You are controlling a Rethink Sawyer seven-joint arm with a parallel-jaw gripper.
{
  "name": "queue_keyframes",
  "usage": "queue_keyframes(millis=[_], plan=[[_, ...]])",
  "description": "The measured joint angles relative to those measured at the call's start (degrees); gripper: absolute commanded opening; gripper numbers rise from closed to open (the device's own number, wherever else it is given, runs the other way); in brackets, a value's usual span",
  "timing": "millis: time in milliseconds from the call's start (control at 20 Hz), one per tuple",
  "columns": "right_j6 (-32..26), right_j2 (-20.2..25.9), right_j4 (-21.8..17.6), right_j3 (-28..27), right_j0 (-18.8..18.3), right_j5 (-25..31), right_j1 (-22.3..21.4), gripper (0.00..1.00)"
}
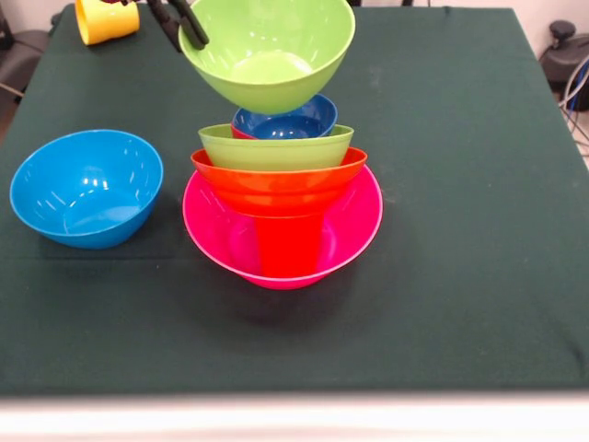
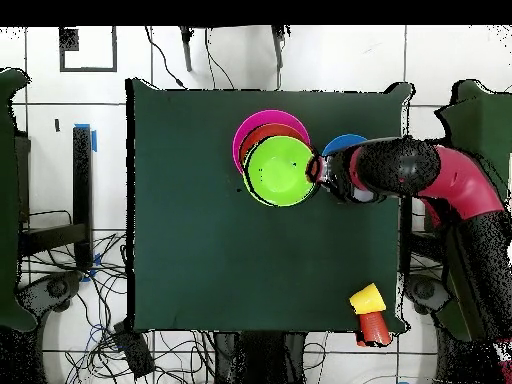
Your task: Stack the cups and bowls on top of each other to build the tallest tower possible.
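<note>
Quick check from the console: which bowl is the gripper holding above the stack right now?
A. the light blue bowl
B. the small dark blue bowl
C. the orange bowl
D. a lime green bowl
D. The gripper pinches the rim of a lime green bowl, which hangs above the tower; the light blue bowl sits alone on the table.

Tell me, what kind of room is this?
Probably a robot lab: a red and black robot arm works at a green-covered table, and loose cables lie over the tiled floor around it.
</note>
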Motion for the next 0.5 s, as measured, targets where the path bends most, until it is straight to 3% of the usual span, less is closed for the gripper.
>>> queue_keyframes(millis=[500], plan=[[0.0, 0.2, 0.0, 0.0, 0.5, 0.0, 0.0, 0.0]])
